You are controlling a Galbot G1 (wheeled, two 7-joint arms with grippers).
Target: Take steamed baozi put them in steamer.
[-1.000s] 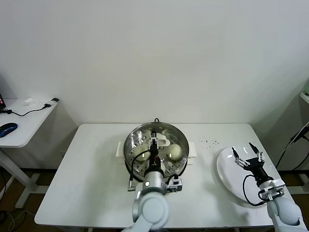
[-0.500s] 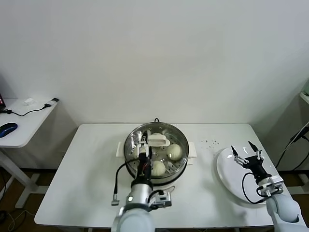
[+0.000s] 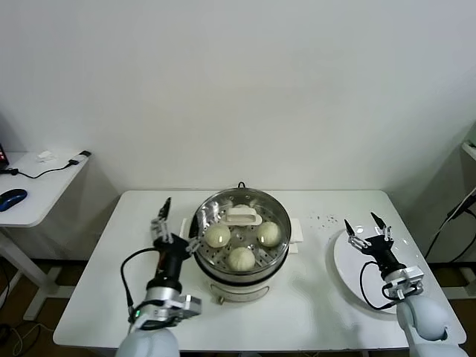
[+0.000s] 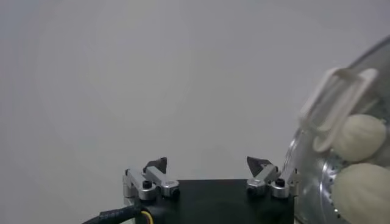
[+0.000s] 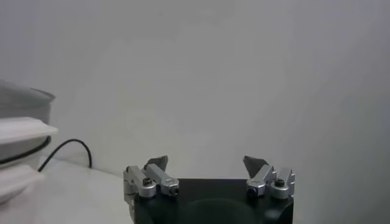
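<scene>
Three baozi (image 3: 241,257) sit in steamer (image 3: 212,262), plate (image 3: 343,269) looks bare. I see left gripper (image 3: 172,225) and right gripper (image 3: 368,233) both spread, empty. Guessing loading's basically done; next I draw left arm back from covered steamer.

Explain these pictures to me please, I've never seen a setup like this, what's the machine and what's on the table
This is a two-armed robot. The wide picture comes from a camera on its head, looking down at a white table. The other two come from cameras on its wrists, each looking out past that arm's own fingers. On the table stands a shiny steamer holding three visible baozi. A white plate sits to its right. The left gripper is beside the steamer, open and empty. The right gripper is over the plate, also open and holding nothing.
</scene>
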